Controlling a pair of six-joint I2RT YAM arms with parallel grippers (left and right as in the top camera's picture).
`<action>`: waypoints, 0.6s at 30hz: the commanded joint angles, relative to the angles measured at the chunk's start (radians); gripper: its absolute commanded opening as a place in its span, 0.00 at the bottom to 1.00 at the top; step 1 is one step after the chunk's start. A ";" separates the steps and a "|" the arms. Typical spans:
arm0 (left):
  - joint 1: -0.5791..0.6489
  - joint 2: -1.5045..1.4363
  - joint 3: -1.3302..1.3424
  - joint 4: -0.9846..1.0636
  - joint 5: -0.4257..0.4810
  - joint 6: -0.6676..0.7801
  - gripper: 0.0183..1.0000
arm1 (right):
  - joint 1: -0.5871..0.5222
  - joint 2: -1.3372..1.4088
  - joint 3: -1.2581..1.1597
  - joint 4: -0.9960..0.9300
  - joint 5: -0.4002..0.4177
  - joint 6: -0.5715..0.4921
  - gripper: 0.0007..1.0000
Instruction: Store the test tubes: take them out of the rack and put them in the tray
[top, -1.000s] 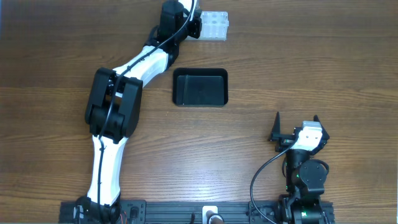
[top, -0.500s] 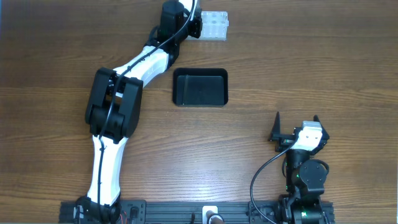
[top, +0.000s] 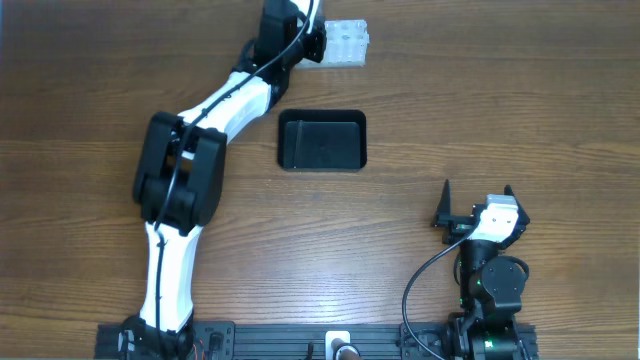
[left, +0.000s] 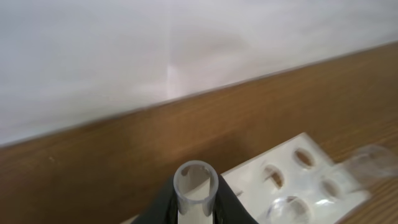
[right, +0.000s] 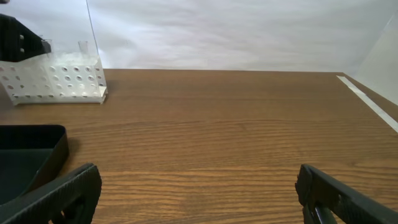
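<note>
Over wooden table (top: 520, 100), left fingers (left: 163, 206) pinching a test tube (left: 196, 194) edged up from rack (left: 287, 180); right fingers (right: 62, 193) spread.

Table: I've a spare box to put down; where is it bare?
Bare wood lies right of the tray and rack, and between tray and right gripper. Crowded at the rack, where the left gripper grips a test tube.
</note>
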 joint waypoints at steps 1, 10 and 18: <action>-0.004 -0.203 0.021 -0.026 -0.016 0.012 0.04 | -0.006 -0.005 -0.009 0.000 -0.005 -0.004 0.99; -0.012 -0.419 0.021 -0.235 -0.016 0.010 0.02 | -0.006 -0.005 -0.009 0.000 -0.005 -0.004 0.99; -0.078 -0.476 0.012 -0.783 -0.080 -0.228 0.02 | -0.006 -0.005 -0.009 0.000 -0.005 -0.004 0.99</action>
